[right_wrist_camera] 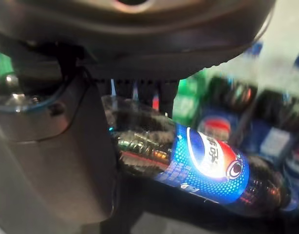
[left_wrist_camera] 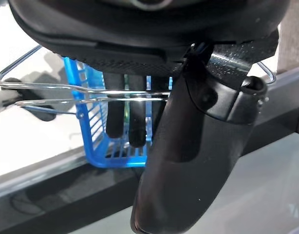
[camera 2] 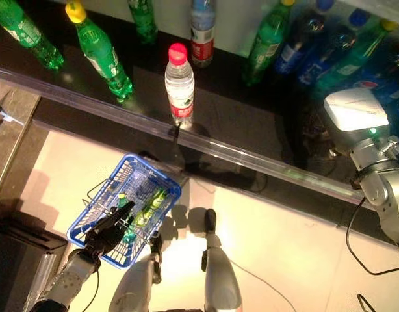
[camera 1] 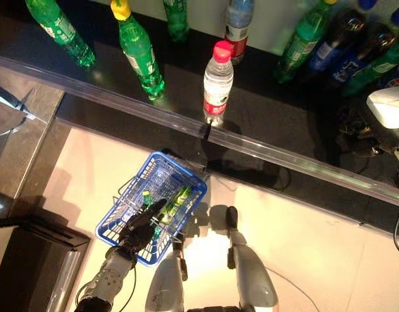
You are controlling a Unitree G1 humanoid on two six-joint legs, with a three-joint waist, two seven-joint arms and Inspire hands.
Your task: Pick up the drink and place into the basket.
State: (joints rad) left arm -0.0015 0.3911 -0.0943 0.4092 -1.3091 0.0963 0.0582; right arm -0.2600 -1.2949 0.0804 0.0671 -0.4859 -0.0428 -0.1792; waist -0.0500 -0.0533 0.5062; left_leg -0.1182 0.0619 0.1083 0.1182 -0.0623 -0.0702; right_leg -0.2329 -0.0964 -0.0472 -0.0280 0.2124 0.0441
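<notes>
Nearest the robot, the left hand point(camera 1: 140, 229) carries the blue basket point(camera 1: 186, 177), its fingers hooked over the 2 wire handles point(left_wrist_camera: 52, 95); green bottles point(camera 1: 177, 200) already lie inside, though how many cannot be told.

Beyond it, on the dark shelf point(camera 1: 251, 114), 1 clear bottle with a red cap point(camera 1: 217, 83) stands alone near the front rail point(camera 1: 284, 158). Farther back are about 4 green bottles, at least 2 of them yellow-capped point(camera 1: 138, 47), and another clear one point(camera 1: 237, 23).

At the far right, the right hand point(right_wrist_camera: 57, 161) is curled around a dark cola bottle point(right_wrist_camera: 203, 163), still among a crowd of similar bottles point(camera 2: 329, 55).

The risk, in all likelihood, is that lifting it out clips its neighbours and topples them, or that the smooth bottle slips on the way across to the basket.
</notes>
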